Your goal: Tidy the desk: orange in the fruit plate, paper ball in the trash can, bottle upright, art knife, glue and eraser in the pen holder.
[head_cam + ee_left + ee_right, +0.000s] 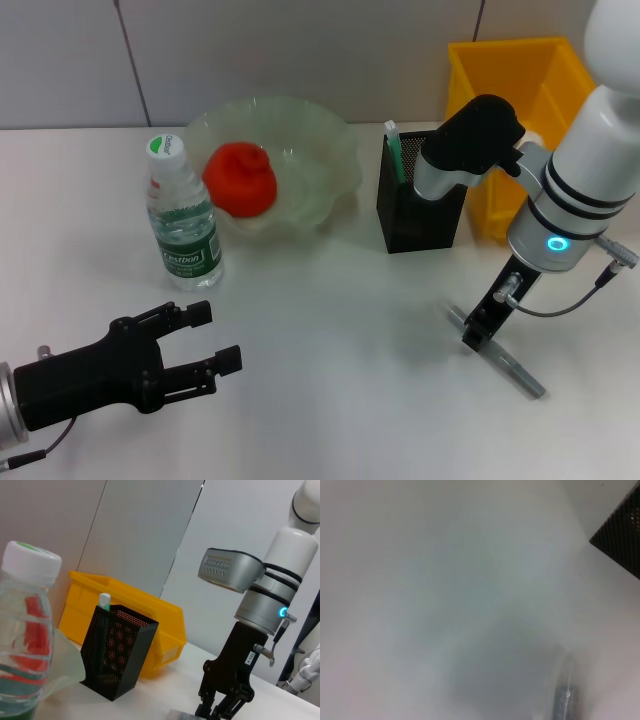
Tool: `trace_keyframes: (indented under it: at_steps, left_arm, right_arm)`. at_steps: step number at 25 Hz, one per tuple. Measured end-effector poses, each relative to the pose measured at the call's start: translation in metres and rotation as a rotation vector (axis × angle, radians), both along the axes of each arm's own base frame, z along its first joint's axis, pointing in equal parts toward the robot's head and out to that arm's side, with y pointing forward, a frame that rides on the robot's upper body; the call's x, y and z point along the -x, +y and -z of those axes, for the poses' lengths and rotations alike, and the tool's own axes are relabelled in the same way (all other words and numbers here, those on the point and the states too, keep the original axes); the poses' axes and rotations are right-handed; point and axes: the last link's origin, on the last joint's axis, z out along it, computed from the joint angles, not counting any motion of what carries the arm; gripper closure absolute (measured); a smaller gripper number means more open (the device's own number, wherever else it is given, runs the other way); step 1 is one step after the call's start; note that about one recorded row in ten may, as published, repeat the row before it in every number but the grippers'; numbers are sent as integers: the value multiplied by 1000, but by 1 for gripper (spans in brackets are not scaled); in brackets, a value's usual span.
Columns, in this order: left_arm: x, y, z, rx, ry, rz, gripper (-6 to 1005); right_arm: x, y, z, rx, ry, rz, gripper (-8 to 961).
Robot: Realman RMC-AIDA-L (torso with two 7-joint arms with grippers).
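Note:
The orange [240, 178] lies in the fruit plate [330, 150] at the back of the desk [330, 300]. Left of the plate the bottle [183, 215] stands upright. Inside the pen holder [420, 205] the art knife [393, 150] stands on end. On the desk at front right lies the glue [515, 370], and my right gripper [478, 330] is down on its far end, closing on it. My left gripper [215, 340] hovers open at front left, holding nothing. The eraser is out of view, and the paper ball is in the trash can.
The yellow trash can [520, 95] stands behind the pen holder at back right. My right forearm [470, 145] reaches over the pen holder. In the left wrist view the bottle [25, 630] is very close, with the pen holder [117, 655] and the trash can [150, 615] beyond.

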Motion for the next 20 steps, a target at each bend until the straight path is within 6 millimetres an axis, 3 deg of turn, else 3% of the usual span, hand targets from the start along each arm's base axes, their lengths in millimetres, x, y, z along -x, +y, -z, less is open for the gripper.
trace_keyframes:
  at_steps: [3, 13, 20]
  left_arm:
    - [0, 0, 0, 0, 0, 0, 138]
    - [0, 0, 0, 1, -3, 2, 138]
    - [-1, 0, 0, -1, -5, 2, 138]
  right_arm:
    - [0, 0, 0, 1, -1, 1, 687]
    - [-2, -1, 0, 0, 0, 5, 697]
    - [-1, 0, -1, -4, 3, 0, 773]
